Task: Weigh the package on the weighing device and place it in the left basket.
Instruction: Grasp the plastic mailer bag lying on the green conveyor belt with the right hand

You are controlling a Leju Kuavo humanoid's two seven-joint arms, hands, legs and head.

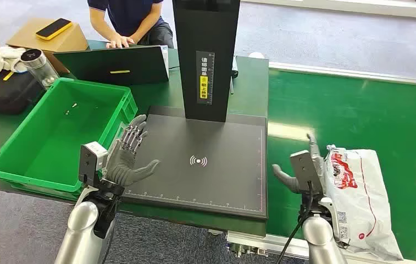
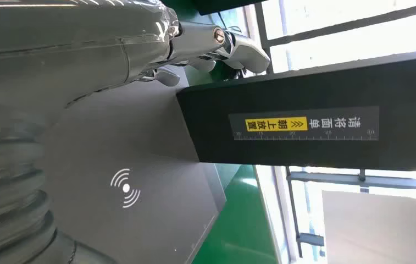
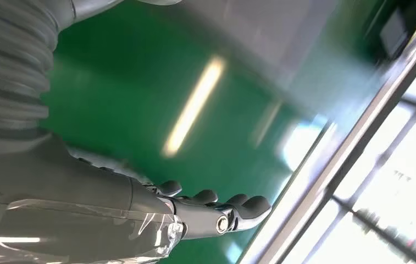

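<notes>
White package (image 1: 359,198) beside right hand (image 1: 299,173) (apart).

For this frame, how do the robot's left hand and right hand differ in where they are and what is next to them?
The left hand hangs over the left edge of the black weighing device, beside the green basket; the right hand is over the green conveyor belt. The white package lies right beside the right hand, whereas the left hand has no package near it. Both hands are open and hold nothing.
</notes>
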